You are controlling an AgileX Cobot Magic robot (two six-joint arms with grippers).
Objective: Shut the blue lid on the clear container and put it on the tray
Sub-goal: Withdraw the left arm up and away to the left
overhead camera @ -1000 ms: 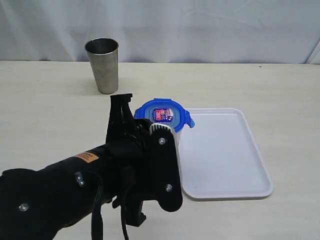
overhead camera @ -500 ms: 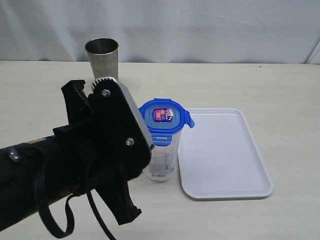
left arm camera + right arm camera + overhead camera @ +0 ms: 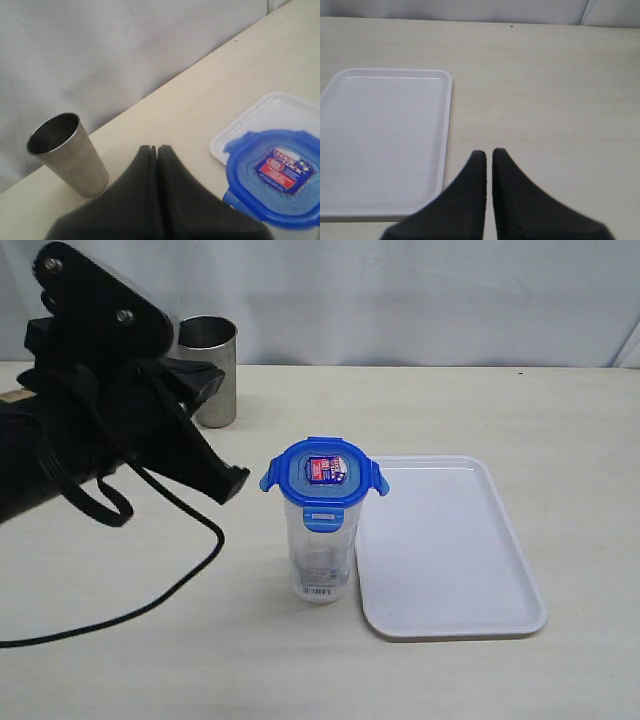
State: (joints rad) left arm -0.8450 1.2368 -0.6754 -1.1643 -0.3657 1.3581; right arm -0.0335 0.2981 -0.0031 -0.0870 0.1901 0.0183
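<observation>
The clear container [image 3: 322, 558] stands upright on the table, just left of the tray [image 3: 450, 550] and off it. The blue lid [image 3: 324, 474] sits on top; its front flap is folded down and two side flaps stick out. My left gripper [image 3: 214, 374] is shut and empty, raised up and to the left of the container, in front of the steel tumbler. In the left wrist view the left gripper [image 3: 156, 148] shows closed fingers beside the lid [image 3: 277, 175] and a tray corner [image 3: 270, 107]. My right gripper [image 3: 486, 152] is shut, empty, raised well above the table.
A steel tumbler [image 3: 222, 340] stands at the back left, close behind the left gripper, also seen in the left wrist view as the tumbler [image 3: 67, 152]. A black cable [image 3: 190, 575] trails over the table left of the container. A pale curtain backs the table.
The left arm has lifted and swung back to the upper left, away from the container. The lidded container now stands fully in view and has not moved.
</observation>
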